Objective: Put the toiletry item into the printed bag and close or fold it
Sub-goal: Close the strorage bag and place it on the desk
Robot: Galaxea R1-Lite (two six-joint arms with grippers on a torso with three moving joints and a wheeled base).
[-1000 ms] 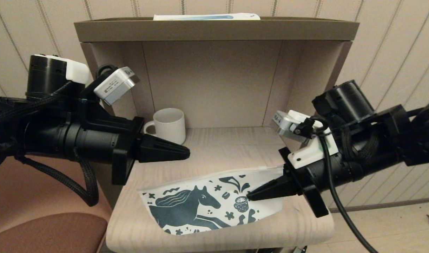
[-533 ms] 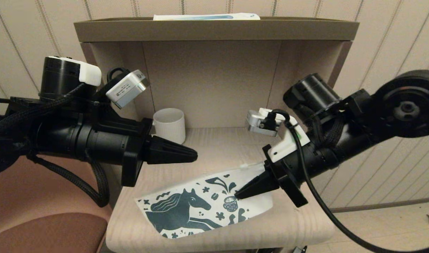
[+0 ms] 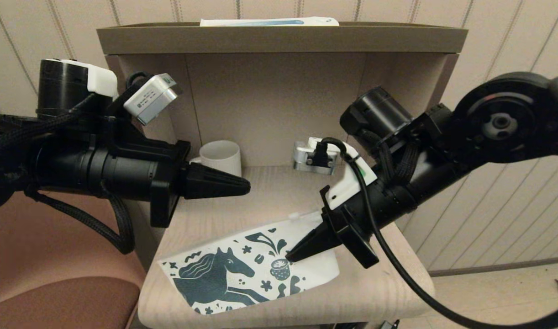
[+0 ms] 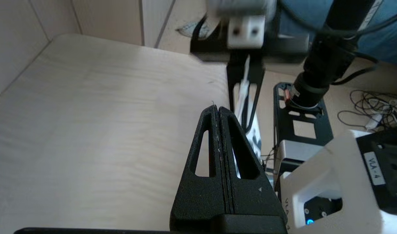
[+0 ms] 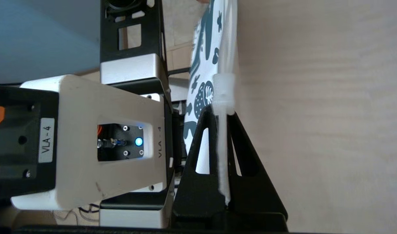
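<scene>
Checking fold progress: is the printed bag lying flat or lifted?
Lifted: the right end effector, shut on the printed bag, holds its top edge up; the rest hangs in the air.

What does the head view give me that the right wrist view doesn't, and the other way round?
Head view only: the mug at the back of the shelf, the long box on top, and the left end effector, shut, off the surface. Right wrist view only: the bag's white top edge pinched between the fingers. Both: the right end effector shut on the printed bag. The small tube shows in neither.
</scene>
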